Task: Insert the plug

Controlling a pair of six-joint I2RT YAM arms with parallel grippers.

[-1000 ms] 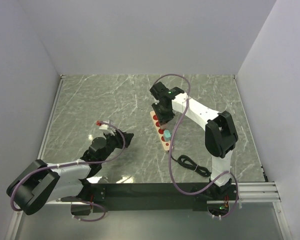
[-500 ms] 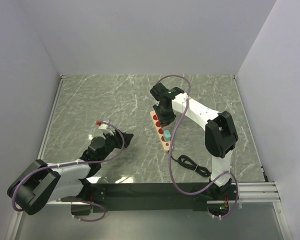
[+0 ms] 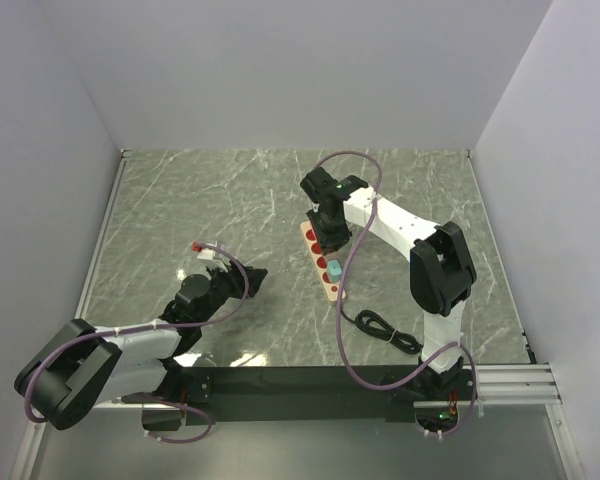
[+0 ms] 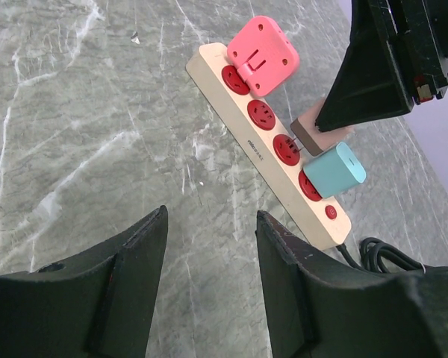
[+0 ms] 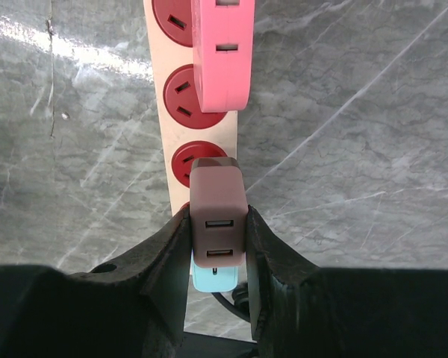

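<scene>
Marble bench (image 3: 200,200). Right jaws grip brown plug (image 5: 218,216) over power strip (image 5: 155,60), 6 o'clock of pink adapter (image 5: 222,52); left jaws apart, empty. Risk: misaligned prongs jam, shoving unheld strip.

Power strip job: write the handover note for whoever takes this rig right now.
Right claw: shut on the brown adapter, held at the third socket counting from the far end. Its prongs show in the left wrist view, so it is not seated.
Left claw: open, empty, hovering over the table beside the strip.
Power strip: flat on the table, pink plug in the farthest socket, teal plug in the nearest, second socket free.
Done: adapter grasped, roughly lined up.
Left: push it home, release.
</scene>
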